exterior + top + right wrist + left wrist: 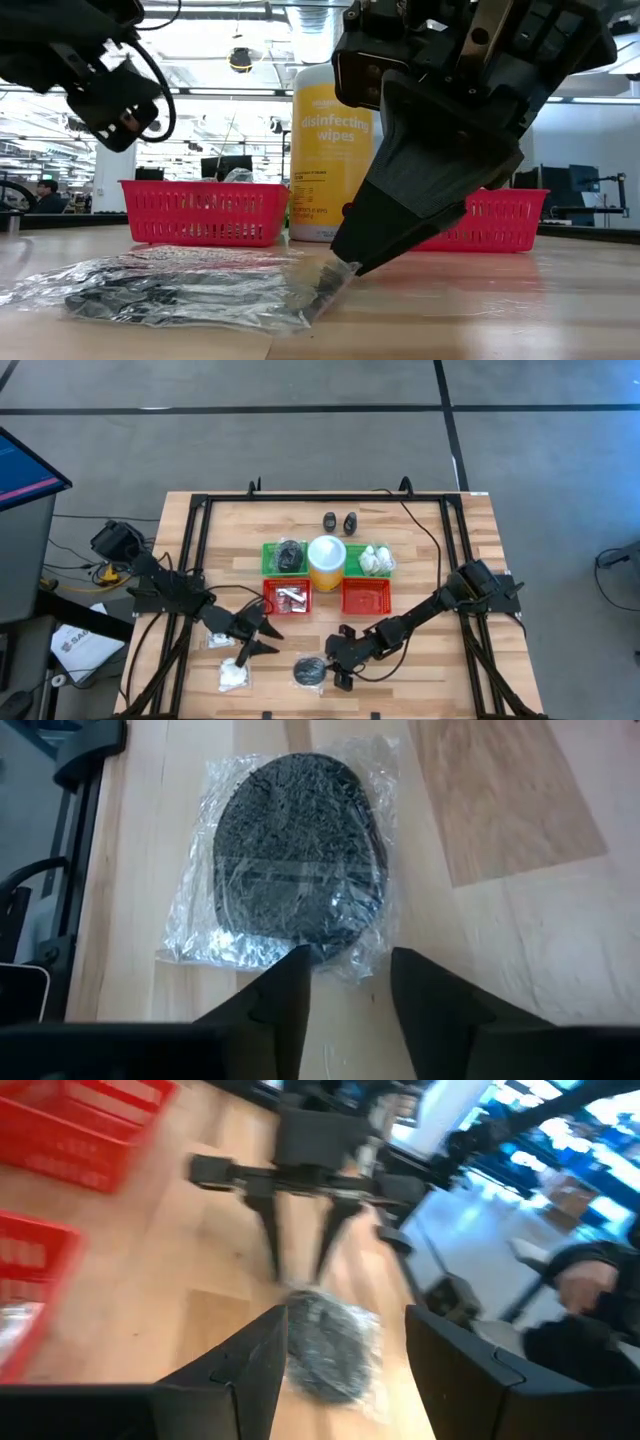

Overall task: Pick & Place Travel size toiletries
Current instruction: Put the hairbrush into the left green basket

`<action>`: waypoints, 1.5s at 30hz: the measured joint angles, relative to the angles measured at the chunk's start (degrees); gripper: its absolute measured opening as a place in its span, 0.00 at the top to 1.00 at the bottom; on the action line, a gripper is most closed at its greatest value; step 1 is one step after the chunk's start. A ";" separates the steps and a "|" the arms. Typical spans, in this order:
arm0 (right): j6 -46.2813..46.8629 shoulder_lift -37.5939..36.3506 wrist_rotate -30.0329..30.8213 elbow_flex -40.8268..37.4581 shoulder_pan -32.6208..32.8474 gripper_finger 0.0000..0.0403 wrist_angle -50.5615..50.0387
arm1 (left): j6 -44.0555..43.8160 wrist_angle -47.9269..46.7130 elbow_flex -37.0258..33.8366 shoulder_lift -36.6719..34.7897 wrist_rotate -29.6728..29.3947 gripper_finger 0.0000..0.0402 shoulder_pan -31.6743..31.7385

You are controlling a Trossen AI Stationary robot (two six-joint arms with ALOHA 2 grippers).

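Note:
A dark grey round pad in clear wrap lies flat on the table near its front edge. My right gripper stands open at the wrap's right-hand edge, fingers slanting down. My left gripper hangs open above the table, left of the pad and pointing toward it, with nothing between its fingers. A white lumpy packet lies on the table in front of the left gripper. Two tiny black bottles stand at the back. My right gripper touches the pad's clear wrap with the tip of one finger at the wrap's edge nearest the gripper. The other finger stands beside the wrap's corner, on bare table. The fingers come slanting down from the table's right. The pad stays flat on the table.
Two red trays and two green trays stand mid-table around a yellow wipes cylinder. Silvery tubes lie in the left red tray, white packets in the right green one. Black frame rails run along the table's sides.

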 joint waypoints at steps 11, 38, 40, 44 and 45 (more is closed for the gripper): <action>0.03 5.27 -1.18 1.22 -0.75 0.80 6.68 | -0.98 6.01 1.88 7.33 0.92 0.51 -3.97; -3.66 3.89 -4.74 1.60 -1.44 0.84 6.16 | -7.27 6.13 7.27 15.13 -0.57 0.51 -13.73; -3.66 3.87 -4.76 1.60 -1.44 0.84 6.20 | -8.62 6.19 8.37 17.62 -0.53 0.51 -14.20; -3.64 3.87 -4.81 1.60 -1.42 0.84 6.23 | -11.65 6.10 9.50 20.90 -0.52 0.51 -14.58; -3.64 3.87 -4.91 1.60 -1.42 0.84 6.20 | -13.09 6.11 9.63 21.55 -0.50 0.51 -14.62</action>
